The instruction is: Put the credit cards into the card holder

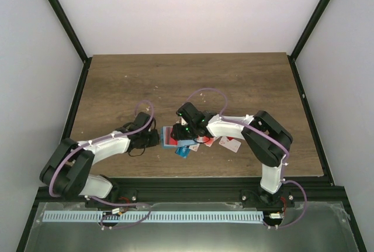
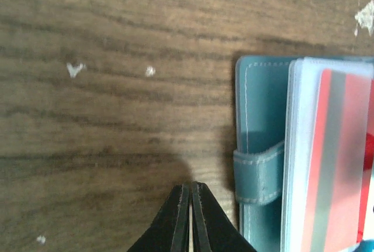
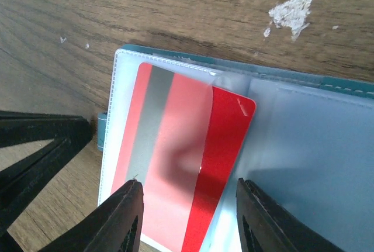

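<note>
So, card: red grey-striped plastic credit card (image 3: 175,164), half in clear sleeve (image 3: 304,141) of flat teal card holder (image 3: 350,86).
Axis: lengthwise away from right gripper (image 3: 190,189), fingers apart astride near end.
Other arm: left gripper (image 2: 191,189) tips together, beside holder.

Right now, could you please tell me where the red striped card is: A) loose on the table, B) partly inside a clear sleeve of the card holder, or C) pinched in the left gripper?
B: the red card lies partly under a clear sleeve of the card holder, one long edge uncovered.
</note>
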Robot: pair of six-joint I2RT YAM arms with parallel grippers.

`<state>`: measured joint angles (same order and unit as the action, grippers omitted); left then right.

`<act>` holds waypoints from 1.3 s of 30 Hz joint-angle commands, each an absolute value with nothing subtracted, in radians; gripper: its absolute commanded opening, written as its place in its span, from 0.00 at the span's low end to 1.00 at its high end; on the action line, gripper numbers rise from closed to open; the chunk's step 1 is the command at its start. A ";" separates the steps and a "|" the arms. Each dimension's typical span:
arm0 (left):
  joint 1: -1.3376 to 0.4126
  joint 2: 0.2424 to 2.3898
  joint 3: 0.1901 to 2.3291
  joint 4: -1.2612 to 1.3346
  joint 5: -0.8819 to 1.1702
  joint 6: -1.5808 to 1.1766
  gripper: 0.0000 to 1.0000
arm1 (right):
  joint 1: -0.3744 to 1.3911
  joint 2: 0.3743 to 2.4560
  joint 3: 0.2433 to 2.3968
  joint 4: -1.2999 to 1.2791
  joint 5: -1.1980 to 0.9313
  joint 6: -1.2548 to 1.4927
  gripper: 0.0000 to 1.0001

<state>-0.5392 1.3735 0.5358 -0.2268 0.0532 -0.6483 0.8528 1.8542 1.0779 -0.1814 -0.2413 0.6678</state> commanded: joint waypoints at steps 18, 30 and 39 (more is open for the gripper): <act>-0.534 1.581 0.633 -0.207 0.087 -0.543 0.04 | 0.856 1.935 1.174 -0.122 -0.326 0.645 0.46; -0.533 1.515 0.639 -0.281 -0.018 -0.586 0.09 | 0.853 1.812 1.127 -0.154 -0.307 0.612 0.50; -0.534 1.398 0.669 -0.372 -0.082 -0.598 0.23 | 0.773 1.582 0.976 -0.263 -0.140 0.614 0.61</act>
<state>-0.5308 1.4567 0.6579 -0.3027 -0.0383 -0.5911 0.8330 1.6779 1.0370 -0.1848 -0.2646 0.6212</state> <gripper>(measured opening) 0.216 0.587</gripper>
